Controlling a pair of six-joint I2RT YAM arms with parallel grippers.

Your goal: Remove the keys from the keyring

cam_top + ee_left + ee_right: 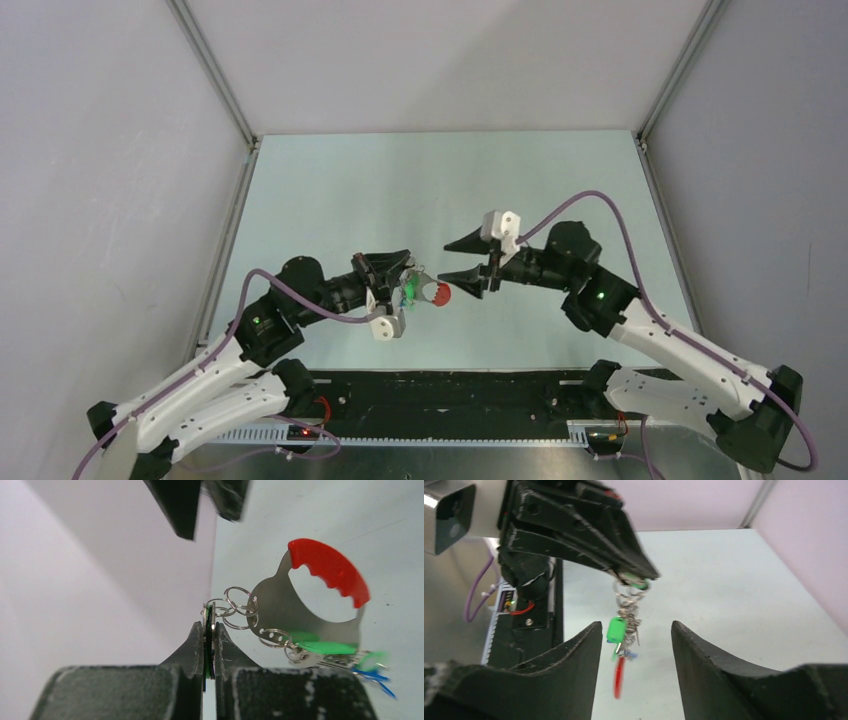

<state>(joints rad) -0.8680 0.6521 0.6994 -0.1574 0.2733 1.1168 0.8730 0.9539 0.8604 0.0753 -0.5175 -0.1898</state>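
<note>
The keyring (327,569) has a bright red arc on plain silver metal; the keys (320,652) are silver with green tags and a touch of blue. The left gripper (210,645) and right gripper (636,630) are matt black, scuffed grey; cable (600,195) purple, table (400,180) pale mint

- A pale green table (400,190) is stretching toward 12 o'clock under even light.
- Plain white walls (440,60) are closing it in at 9, 12 and 3 o'clock.
- Metal rails (213,70) are rising at 11 and 1 o'clock.
</note>
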